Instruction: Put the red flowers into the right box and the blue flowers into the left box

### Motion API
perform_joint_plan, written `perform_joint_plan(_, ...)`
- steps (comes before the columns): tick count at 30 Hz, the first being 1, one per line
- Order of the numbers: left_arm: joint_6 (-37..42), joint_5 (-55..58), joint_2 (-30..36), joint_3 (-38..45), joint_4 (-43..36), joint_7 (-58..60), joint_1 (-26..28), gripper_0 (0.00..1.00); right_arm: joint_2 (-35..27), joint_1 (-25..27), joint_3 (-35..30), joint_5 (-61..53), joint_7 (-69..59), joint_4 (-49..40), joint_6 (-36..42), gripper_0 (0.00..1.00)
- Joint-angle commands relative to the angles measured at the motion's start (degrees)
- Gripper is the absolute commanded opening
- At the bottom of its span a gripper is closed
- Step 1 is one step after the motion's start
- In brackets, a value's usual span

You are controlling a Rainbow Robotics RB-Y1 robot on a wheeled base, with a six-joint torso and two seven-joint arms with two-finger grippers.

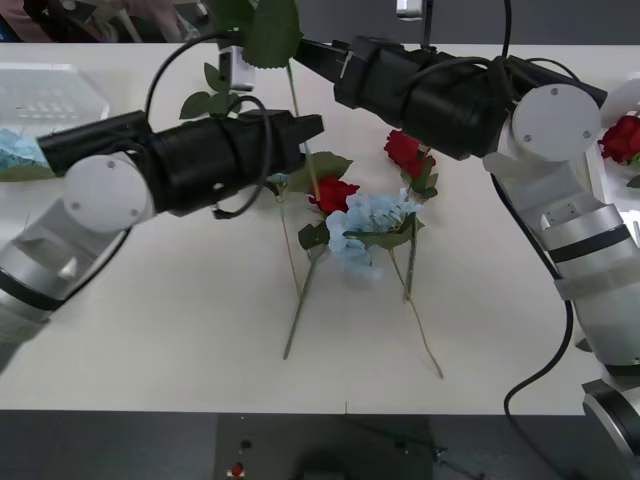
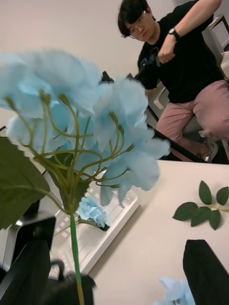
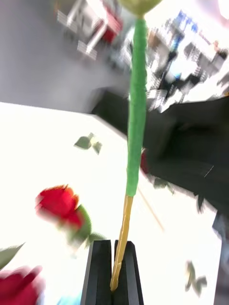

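Observation:
My left gripper (image 1: 312,128) (image 3: 114,248) is shut on the bottom end of a blue flower's stem (image 3: 136,119), which stands upright above the table. Its pale blue head (image 2: 95,114) looms close in the right wrist view, and its leaves (image 1: 268,28) reach the front view's top edge. My right gripper (image 1: 305,50) (image 2: 117,248) is open, its fingers on either side of that stem higher up. Two red flowers (image 1: 335,192) (image 1: 405,150) and a blue flower (image 1: 365,222) lie mid-table. The left box (image 1: 55,90) (image 2: 112,221) holds a blue flower (image 2: 93,212). The right box (image 1: 605,165) holds a red flower (image 1: 622,135).
Loose green leaf sprigs (image 1: 215,100) (image 2: 202,209) lie on the white table near the far edge. Long stems (image 1: 300,300) of the lying flowers point toward the table's front edge. A person sits beyond the table, a hand on a black device.

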Motion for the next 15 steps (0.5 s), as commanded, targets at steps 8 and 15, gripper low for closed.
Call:
perform_joint_plan(8,15.7,0.8,33.7,15.3,0.0,-2.2,10.0,0.00,-17.4,-0.9,0.5,-15.0,-1.3,2.5,6.0,0.82)
perform_joint_plan(15,19.6,-13.2,37.9,18.0,16.6,-14.1,11.3,0.00,-31.2,-3.1,3.8,-4.9,-28.6,2.7,23.1,0.82)
